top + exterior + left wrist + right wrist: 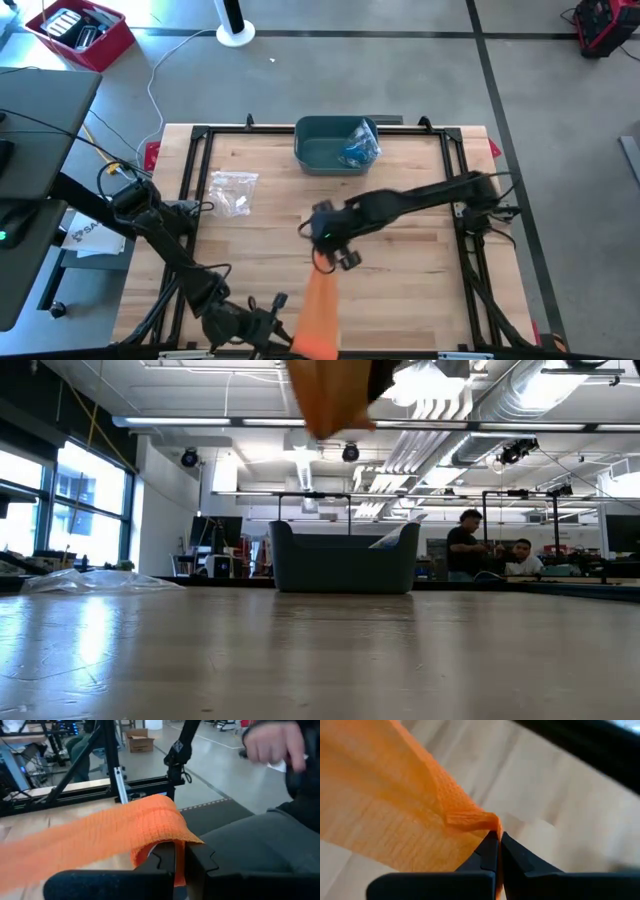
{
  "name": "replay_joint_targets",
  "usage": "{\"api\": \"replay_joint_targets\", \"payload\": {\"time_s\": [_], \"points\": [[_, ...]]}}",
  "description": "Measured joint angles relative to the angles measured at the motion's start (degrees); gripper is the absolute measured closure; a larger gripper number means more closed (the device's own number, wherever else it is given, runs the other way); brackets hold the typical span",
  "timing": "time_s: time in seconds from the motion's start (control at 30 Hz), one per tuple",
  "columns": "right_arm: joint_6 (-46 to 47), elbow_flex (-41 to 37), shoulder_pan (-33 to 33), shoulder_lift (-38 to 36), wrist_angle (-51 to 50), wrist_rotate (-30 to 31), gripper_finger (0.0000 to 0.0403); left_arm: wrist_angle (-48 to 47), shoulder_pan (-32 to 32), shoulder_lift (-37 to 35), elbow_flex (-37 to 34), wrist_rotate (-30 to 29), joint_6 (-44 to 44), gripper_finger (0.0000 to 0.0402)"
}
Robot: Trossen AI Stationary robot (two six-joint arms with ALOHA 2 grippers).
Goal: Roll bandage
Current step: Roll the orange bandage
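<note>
2 sets of jaws clamped tight on orange bandage, strip stretched lengthwise between them, near-to-far.

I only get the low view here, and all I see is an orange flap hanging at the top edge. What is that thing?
Observer: It's an orange bandage, stretched as a strip over the wooden table between both arms.
Operator: Who holds it?
Observer: The right gripper is shut on one end, pinching a folded corner.
Operator: And the other end?
Observer: The left gripper is shut on it near the table's front edge, the cloth draped over its fingers.
Operator: Anything inside that grey tub?
Observer: From above, the grey bin holds a blue and clear packet.
</note>
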Motion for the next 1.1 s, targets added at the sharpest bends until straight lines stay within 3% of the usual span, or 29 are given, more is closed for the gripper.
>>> {"api": "replay_joint_targets", "payload": {"time_s": [0.17, 0.3, 0.43, 0.63, 0.83, 1.1], "points": [[-0.04, -0.02, 0.04, 8.44, 5.46, -6.05, 0.0402, 0.54, -2.0, 0.0, -0.04, -2.77, -1.87, 0.0393], [2.53, -0.02, 0.23, 13.76, 9.6, -15.47, 0.0383, -1.3, -3.04, 0.0, -0.04, -6.36, -5.33, 0.0392], [3.74, -0.02, 1.27, 17.38, 13.22, -19.08, 0.0322, -2.33, -3.14, 0.64, -0.04, -8.28, -8.77, 0.0392], [2.13, -0.02, 1.85, 17.02, 9.31, -22.35, 0.0235, -2.23, -1.95, 2.0, -0.04, -9.58, -10.99, 0.0392], [2.21, -0.02, 1.76, 11.35, 6.72, -19.72, 0.0223, 0.75, -0.33, 3.5, -0.04, -9.79, -12.18, 0.0392], [1.88, -0.02, 5.2, 2.41, 6.61, -12.64, 0.0222, 10.25, 0.08, 4.11, -0.04, -9.65, -3.77, 0.0392]]}}
